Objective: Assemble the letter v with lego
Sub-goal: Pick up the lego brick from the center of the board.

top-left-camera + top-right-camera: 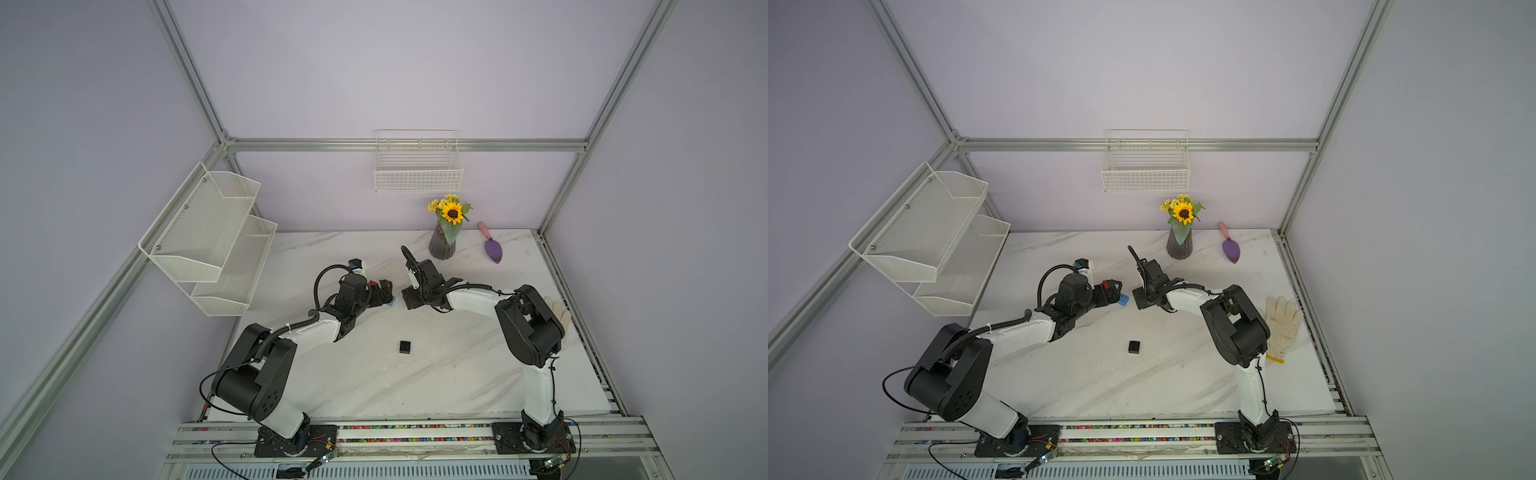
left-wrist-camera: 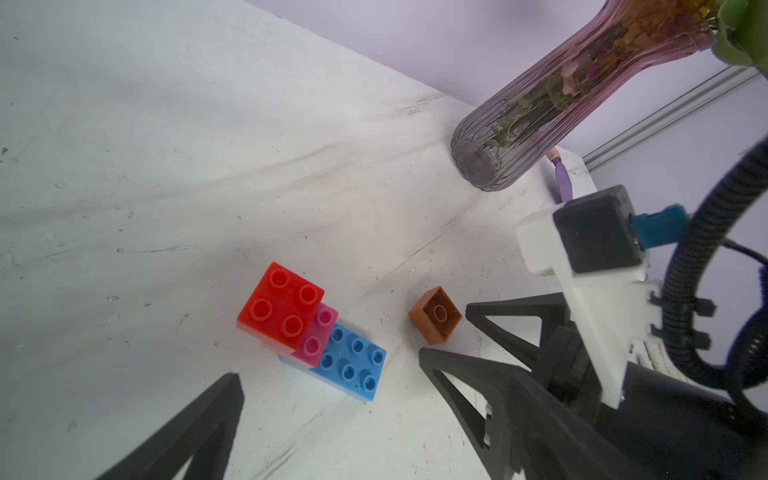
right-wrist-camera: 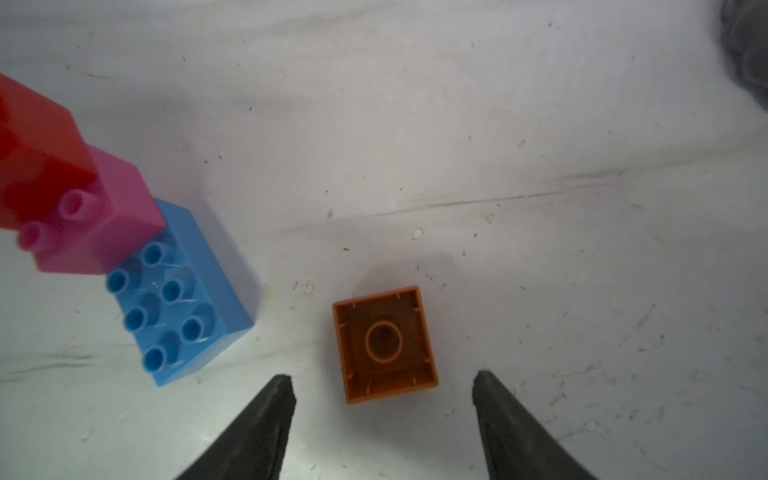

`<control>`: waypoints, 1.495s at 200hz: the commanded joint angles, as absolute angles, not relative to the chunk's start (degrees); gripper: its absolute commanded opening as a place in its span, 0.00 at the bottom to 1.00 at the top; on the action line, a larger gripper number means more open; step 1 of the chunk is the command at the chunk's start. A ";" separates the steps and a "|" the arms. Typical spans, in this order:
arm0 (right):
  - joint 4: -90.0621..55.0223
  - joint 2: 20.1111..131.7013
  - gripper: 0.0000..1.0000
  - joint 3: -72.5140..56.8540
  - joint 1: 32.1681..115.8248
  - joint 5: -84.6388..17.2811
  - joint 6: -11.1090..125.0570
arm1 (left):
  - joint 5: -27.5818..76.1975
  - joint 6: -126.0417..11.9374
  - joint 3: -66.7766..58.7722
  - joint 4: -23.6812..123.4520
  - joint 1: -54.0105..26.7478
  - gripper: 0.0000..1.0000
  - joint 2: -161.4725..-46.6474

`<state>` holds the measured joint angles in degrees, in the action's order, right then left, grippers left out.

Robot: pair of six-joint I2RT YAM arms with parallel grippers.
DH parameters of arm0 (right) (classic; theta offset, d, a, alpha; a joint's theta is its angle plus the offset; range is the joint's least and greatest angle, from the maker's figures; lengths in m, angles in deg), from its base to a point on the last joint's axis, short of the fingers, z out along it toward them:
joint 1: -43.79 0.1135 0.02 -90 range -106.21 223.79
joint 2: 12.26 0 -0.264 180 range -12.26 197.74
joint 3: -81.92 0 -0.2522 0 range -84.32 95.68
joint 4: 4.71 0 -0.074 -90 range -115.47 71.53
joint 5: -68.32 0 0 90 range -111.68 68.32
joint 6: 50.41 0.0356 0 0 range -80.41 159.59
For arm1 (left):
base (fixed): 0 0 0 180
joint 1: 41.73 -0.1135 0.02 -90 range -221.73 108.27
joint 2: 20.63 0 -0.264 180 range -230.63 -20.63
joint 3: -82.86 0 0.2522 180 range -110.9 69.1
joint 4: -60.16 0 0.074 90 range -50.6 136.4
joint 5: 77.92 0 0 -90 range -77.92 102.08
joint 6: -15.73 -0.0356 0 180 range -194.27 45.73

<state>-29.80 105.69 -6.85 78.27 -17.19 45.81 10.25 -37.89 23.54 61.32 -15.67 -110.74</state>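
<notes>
- In both top views the black brick (image 1: 405,346) (image 1: 1134,347) sits alone on the table (image 1: 436,386). It is well apart from the other bricks and nearer the arm bases. No wrist view shows it.
- The top views show only a peek of the red brick (image 1: 1104,284) and the blue brick (image 1: 1123,300), by the left gripper (image 1: 1116,292). The pink and orange-brown bricks are hidden there.
- The left wrist view shows the whole stack (image 2: 316,332). Red sits on the pink brick (image 2: 319,337), and pink sits on blue, like stairs, all bumps up.
- The blue brick lies flat on the table. Its long side runs out from under the pink brick, with six bumps bare. The stairs climb the other way.
- The orange-brown brick (image 3: 384,328) lies hollow side up near the blue brick's bare end, not touching it.
- The right gripper (image 3: 380,376) is spread apart. It has a finger on each side of the orange-brown brick's near edge, touching nothing.
- The left gripper is spread wide and grips nothing. Both of its fingers (image 2: 199,428) show in its wrist view.
- Count: five bricks, one of each colour. Three are joined and two are loose. There are two grippers.
</notes>
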 commanded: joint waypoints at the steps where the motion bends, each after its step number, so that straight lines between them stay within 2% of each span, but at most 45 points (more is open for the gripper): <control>1: -30.25 107.24 0.71 -4.62 78.77 -15.49 43.27 | 11.11 -38.58 22.55 61.74 -16.24 1.00 -110.63; 115: -30.41 110.17 0.67 -1.18 78.95 -13.34 40.01 | 12.21 -38.97 22.34 61.47 -16.31 1.00 -112.53; 204: -31.29 111.05 0.51 -0.14 78.95 -14.63 40.69 | 12.34 -38.78 23.57 62.00 -16.31 1.00 -112.21; 240: -31.29 110.69 0.39 -0.50 78.86 -16.19 41.15 | 12.17 -38.77 24.03 62.20 -16.32 1.00 -111.86; 277: -29.81 105.55 0.32 -5.08 77.12 -23.96 45.23 | 12.63 -38.85 24.75 62.61 -16.33 1.00 -111.35; 299: -25.95 100.00 0.32 -10.79 73.80 -33.62 51.53 | 13.51 -38.85 25.98 64.37 -16.26 1.00 -110.74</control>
<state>-29.08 106.65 -5.84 77.09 -22.91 45.04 12.05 -38.07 24.61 61.41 -15.91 -112.53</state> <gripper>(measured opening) 0.358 0.997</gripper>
